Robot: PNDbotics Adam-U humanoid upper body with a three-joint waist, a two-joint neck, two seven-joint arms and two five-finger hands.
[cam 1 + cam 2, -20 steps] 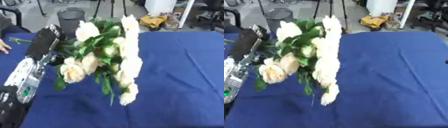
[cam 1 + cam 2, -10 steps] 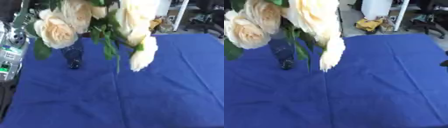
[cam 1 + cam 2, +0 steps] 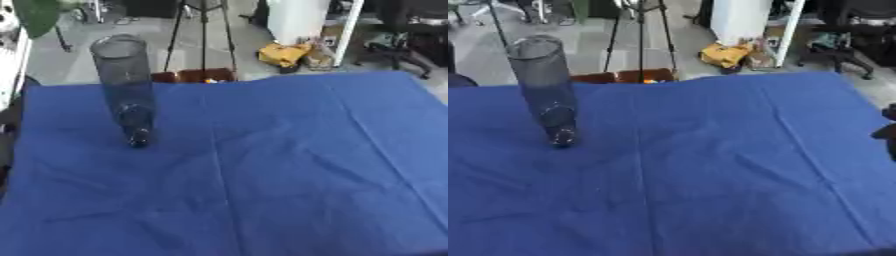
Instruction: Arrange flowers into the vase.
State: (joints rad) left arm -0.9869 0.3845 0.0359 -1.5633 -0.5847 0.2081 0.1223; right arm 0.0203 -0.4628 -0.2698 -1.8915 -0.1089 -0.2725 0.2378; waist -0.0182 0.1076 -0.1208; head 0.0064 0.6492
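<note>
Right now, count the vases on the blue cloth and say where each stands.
1. The tall clear vase stands upright at the far left of the blue cloth, holding no flowers. No other vase shows in either view.

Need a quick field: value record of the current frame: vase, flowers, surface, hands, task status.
vase: tall clear glass vase, upright, left side of the table, nothing in it
flowers: blooms out of view; only a green leaf shows at the top left corner of the left eye view
surface: blue cloth covers the table, with creases
left hand: partly in view at the upper left edge of the left eye view
right hand: dark shape at the right edge of the right eye view; fingers cannot be made out
status: flowers not yet in the vase
</note>
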